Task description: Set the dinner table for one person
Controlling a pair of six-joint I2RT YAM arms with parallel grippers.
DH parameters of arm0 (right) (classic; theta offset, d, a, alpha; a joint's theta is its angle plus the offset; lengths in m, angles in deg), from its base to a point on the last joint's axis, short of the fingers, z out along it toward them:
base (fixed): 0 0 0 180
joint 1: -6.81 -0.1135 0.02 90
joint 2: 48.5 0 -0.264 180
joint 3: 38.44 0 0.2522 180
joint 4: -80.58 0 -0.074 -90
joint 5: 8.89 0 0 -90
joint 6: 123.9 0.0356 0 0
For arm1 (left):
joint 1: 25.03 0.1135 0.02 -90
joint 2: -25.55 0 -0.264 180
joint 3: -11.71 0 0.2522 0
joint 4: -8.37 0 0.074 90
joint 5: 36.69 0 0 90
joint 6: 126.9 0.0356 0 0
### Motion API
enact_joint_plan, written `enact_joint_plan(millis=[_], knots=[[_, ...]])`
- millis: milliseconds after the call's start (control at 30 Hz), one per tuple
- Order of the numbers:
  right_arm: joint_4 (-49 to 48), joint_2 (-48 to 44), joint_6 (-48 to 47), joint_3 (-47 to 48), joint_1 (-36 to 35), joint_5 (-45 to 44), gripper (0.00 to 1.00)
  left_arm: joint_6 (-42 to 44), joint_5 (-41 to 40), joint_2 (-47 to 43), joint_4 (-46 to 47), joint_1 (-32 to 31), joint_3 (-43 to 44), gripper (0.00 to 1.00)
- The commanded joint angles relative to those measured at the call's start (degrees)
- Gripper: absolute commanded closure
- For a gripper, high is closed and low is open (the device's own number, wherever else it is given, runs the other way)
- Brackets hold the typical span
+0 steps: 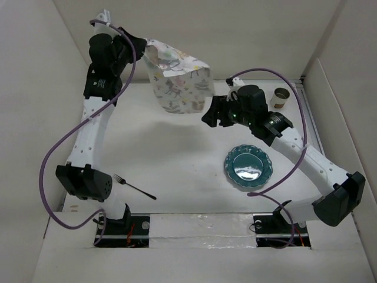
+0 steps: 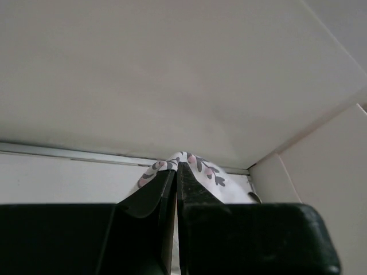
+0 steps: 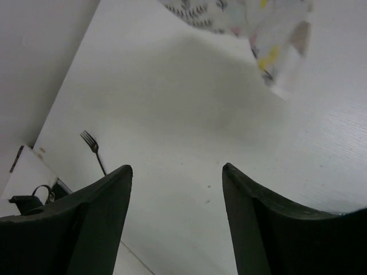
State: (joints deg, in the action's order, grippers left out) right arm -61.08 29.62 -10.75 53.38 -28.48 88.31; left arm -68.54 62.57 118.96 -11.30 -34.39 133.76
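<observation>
My left gripper (image 1: 143,47) is shut on a corner of the printed cloth mat (image 1: 178,79) and holds it up, so it hangs folded above the far part of the white dinner table (image 1: 171,159). In the left wrist view the mat's edge (image 2: 198,166) peeks from between the shut fingers. My right gripper (image 1: 207,118) is open and empty, just right of the mat's lower edge, above the table. The mat also shows at the top of the right wrist view (image 3: 252,23). A teal plate (image 1: 248,166) lies at the right. A dark fork (image 1: 134,187) lies at the near left.
A small cup (image 1: 281,97) stands at the far right corner. White walls enclose the table on the left, back and right. The fork also shows in the right wrist view (image 3: 92,149) near the table's front edge.
</observation>
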Motion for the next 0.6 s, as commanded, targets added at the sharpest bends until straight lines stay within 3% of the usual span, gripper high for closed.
enact_joint_plan(millis=[0,100,233,533,567], knots=[[-2.3,1.4,0.3,0.6,2.7,-1.8,0.25,-0.6,3.0,-0.6,-0.2,2.2,-9.8,1.00],[-2.5,3.3,0.7,-0.6,3.2,-1.8,0.15,-2.4,5.8,-1.5,3.2,2.2,-17.9,1.00],[-3.6,6.5,2.2,-4.9,3.2,-2.4,0.08,-1.9,5.8,0.1,3.5,1.7,-21.8,1.00],[-5.2,8.8,3.0,-9.4,3.7,-6.2,0.13,0.6,3.4,12.8,0.8,1.7,-19.9,1.00],[-4.6,9.8,3.0,-9.4,3.7,-6.6,0.26,1.0,2.7,13.5,0.6,1.7,-19.4,1.00]])
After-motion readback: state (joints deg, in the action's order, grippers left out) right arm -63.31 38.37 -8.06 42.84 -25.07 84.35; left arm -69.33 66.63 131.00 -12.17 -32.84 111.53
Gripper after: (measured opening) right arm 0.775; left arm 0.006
